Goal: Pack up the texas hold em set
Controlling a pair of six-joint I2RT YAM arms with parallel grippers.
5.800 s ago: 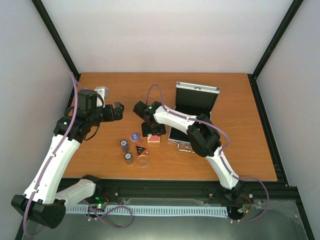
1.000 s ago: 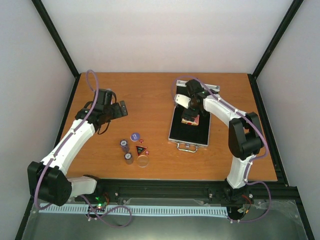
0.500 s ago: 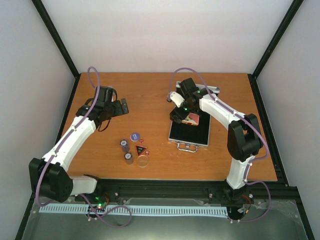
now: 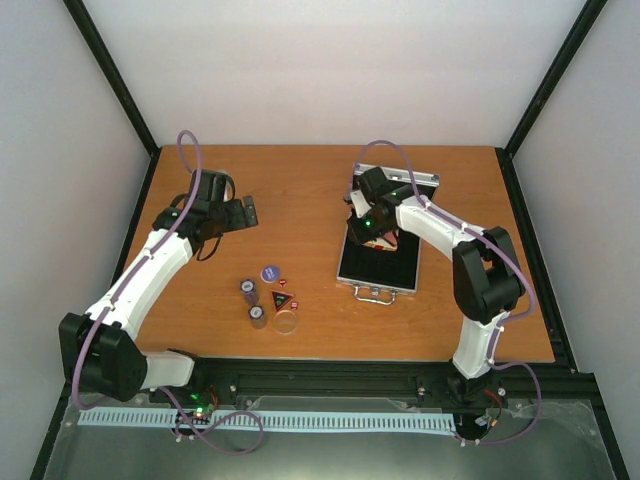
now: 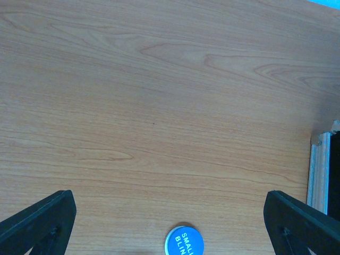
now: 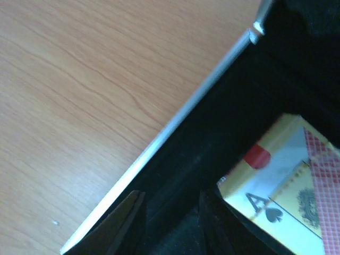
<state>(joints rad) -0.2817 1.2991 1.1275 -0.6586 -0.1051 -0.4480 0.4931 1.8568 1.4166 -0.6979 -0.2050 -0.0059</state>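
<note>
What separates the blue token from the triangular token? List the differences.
Shape: the blue token is round, the triangular token three-cornered. Colour: the blue token is blue with white lettering; the triangular token is dark with red on it. Place: the blue token lies farther back on the table than the triangular token. Both lie flat on the table, outside the case.

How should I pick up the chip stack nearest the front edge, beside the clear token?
Probably by its round side wall, coming straight down from above with the left claw. The chip stack stands upright as a short cylinder, so the claw can close across it. The clear token lies close on its right; keep clear of that side.
</note>
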